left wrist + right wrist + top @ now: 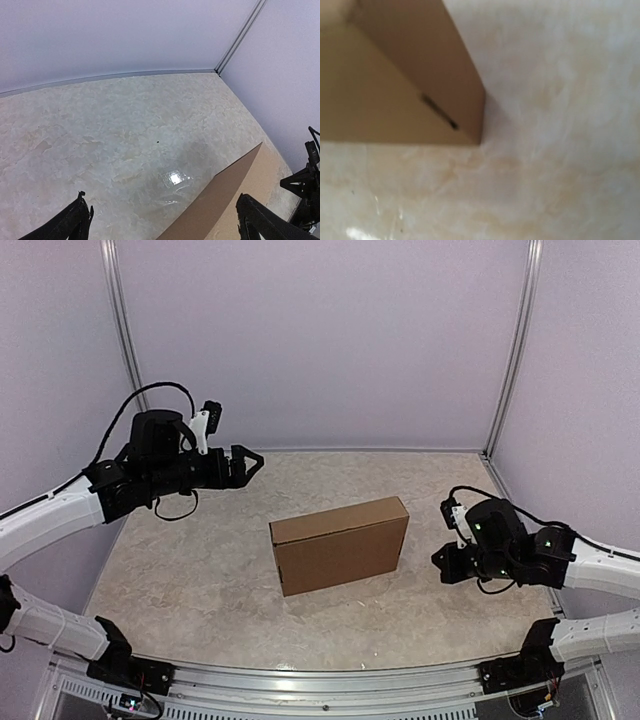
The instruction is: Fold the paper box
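Observation:
The paper box (340,545) stands closed in the middle of the table (190,570), a plain brown cardboard block. My left gripper (250,466) hovers at the back left, well apart from the box, jaws spread wide and empty. In the left wrist view its black fingertips (76,220) frame the bare table, with the box's corner (235,200) at lower right. My right gripper (441,565) sits just right of the box, shut and holding nothing. The right wrist view shows the box's corner (395,85) with a slit, close up; its own fingers are out of that frame.
Pale lilac walls with metal corner posts (510,350) enclose the marbled table on three sides. A metal rail (320,680) runs along the near edge between the arm bases. The right arm (305,185) shows at the left wrist view's right edge.

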Tool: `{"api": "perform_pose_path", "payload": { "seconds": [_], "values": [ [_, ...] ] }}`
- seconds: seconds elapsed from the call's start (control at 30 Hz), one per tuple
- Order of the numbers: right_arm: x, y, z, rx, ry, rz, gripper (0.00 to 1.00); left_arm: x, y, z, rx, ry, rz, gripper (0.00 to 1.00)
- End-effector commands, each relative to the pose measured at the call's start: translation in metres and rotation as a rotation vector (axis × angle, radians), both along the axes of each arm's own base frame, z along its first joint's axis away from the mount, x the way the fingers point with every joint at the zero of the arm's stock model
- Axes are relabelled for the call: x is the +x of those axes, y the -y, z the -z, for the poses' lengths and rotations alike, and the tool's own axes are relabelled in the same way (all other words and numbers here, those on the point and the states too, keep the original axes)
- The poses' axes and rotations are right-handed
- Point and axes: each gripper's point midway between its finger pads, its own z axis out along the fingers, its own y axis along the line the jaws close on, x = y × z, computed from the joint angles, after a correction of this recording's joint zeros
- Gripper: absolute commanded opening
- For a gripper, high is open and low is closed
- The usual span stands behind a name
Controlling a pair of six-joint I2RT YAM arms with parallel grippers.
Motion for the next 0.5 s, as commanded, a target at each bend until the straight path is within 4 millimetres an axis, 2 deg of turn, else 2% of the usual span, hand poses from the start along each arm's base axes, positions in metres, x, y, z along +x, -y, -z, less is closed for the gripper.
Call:
{"api": "perform_pose_path", "payload": {
  "seconds": [0.0, 0.1, 0.37, 0.47],
  "values": [
    [-0.004, -0.015, 0.025, 0.077, -0.094, 0.002, 0.0, 0.015, -0.003, 0.022, -0.029, -0.067, -0.007, 0.99],
    [-0.005, -0.026, 0.04, 0.139, -0.137, 0.0, 0.0, 0.018, 0.003, 0.034, -0.021, -0.108, 0.018, 0.98],
    [0.002, -0.058, 0.064, 0.25, -0.222, -0.004, 0.0, 0.028, 0.016, 0.066, 0.005, -0.221, 0.031, 0.91],
    [0.011, -0.067, 0.069, 0.285, -0.218, 0.011, 0.0, 0.027, 0.02, 0.075, 0.007, -0.25, 0.047, 0.85]
  ]
}}
